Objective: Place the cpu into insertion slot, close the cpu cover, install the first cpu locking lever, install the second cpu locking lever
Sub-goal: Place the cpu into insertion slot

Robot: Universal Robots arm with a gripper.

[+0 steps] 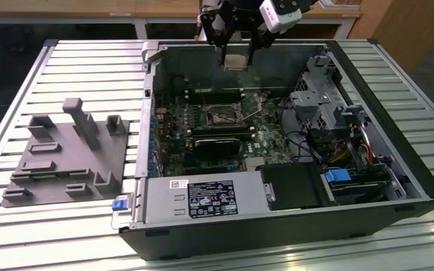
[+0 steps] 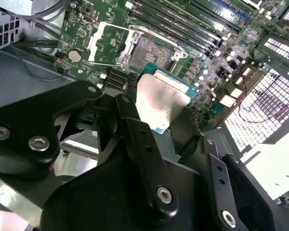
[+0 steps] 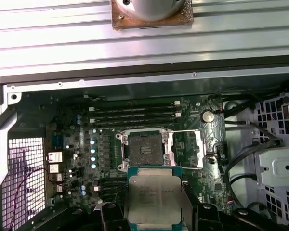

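My gripper (image 1: 235,55) hangs over the open computer case (image 1: 277,237), shut on the cpu (image 1: 234,62), a flat square chip with a pale metal top. In both wrist views the cpu (image 2: 161,98) (image 3: 154,199) sits between the black fingers (image 2: 130,120), held above the green board. The insertion slot (image 3: 144,150) (image 2: 151,50) (image 1: 221,117) is a dark square socket, bare and uncovered, a short way below and beyond the chip. The cpu cover (image 3: 201,144) (image 2: 97,43) is swung open and lies beside the socket.
Long black memory slots (image 3: 135,113) run beside the socket. A black heatsink block (image 1: 217,144), the power supply (image 1: 202,197), a drive cage (image 1: 322,101) and cables (image 1: 307,147) crowd the case. A grey fixture plate (image 1: 66,152) rests on the slatted table (image 1: 89,62).
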